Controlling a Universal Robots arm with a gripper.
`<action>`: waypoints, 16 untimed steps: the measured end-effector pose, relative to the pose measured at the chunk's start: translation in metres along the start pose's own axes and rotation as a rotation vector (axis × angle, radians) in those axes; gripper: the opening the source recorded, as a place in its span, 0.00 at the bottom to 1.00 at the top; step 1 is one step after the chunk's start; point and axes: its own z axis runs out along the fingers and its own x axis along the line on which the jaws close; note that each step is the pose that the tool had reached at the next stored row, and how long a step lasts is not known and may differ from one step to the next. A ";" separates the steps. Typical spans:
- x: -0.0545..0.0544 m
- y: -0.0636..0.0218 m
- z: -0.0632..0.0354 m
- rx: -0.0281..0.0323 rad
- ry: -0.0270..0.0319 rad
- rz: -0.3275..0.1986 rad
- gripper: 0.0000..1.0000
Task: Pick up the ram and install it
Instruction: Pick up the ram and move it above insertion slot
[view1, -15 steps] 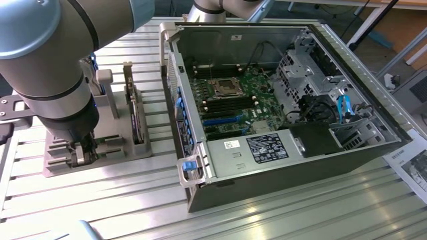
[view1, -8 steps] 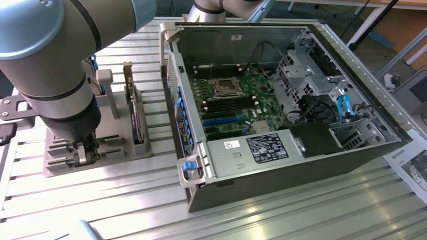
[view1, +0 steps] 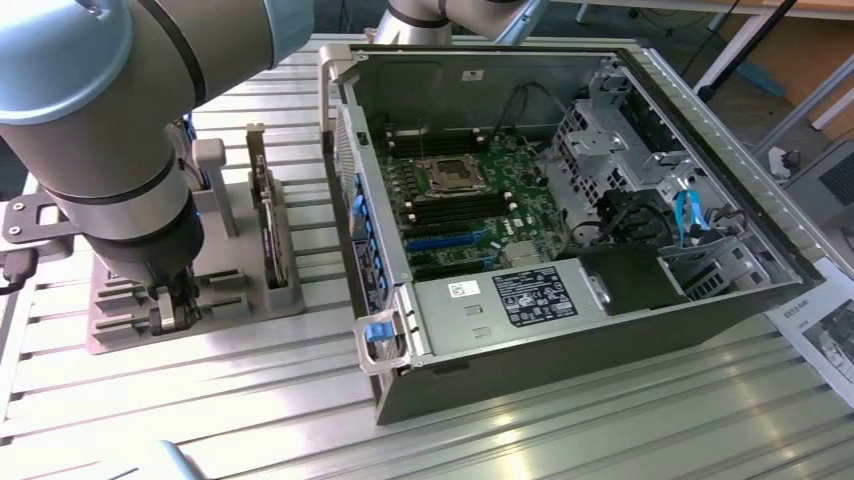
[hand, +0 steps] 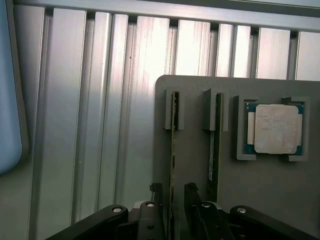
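Note:
Two rams stand on edge in slots of a grey holder (hand: 200, 165). One ram (hand: 173, 135) runs straight between my gripper's (hand: 172, 189) two dark fingers (hand: 156, 192), which sit on either side of its near end with small gaps, so the gripper is open around it. The second ram (hand: 214, 145) stands parallel, just outside the other finger. In the exterior view the gripper (view1: 171, 308) reaches down into the holder (view1: 127, 330) at the exterior view's left, beside the open computer case (view1: 534, 200).
A square silver processor chip (hand: 272, 129) lies in a pocket of the holder beyond the second ram. A dark expansion card (view1: 271, 230) stands upright in the holder between the gripper and the case. The motherboard (view1: 467, 200) lies exposed inside the case. Ribbed aluminium table (hand: 100, 100) lies all around.

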 end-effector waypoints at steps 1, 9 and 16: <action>0.000 -0.0004 0.0002 0.0002 -0.0002 0.000 0.31; 0.000 -0.0019 0.0002 0.0001 -0.0001 0.000 0.31; 0.000 -0.0019 0.0003 0.0002 -0.0001 0.000 0.23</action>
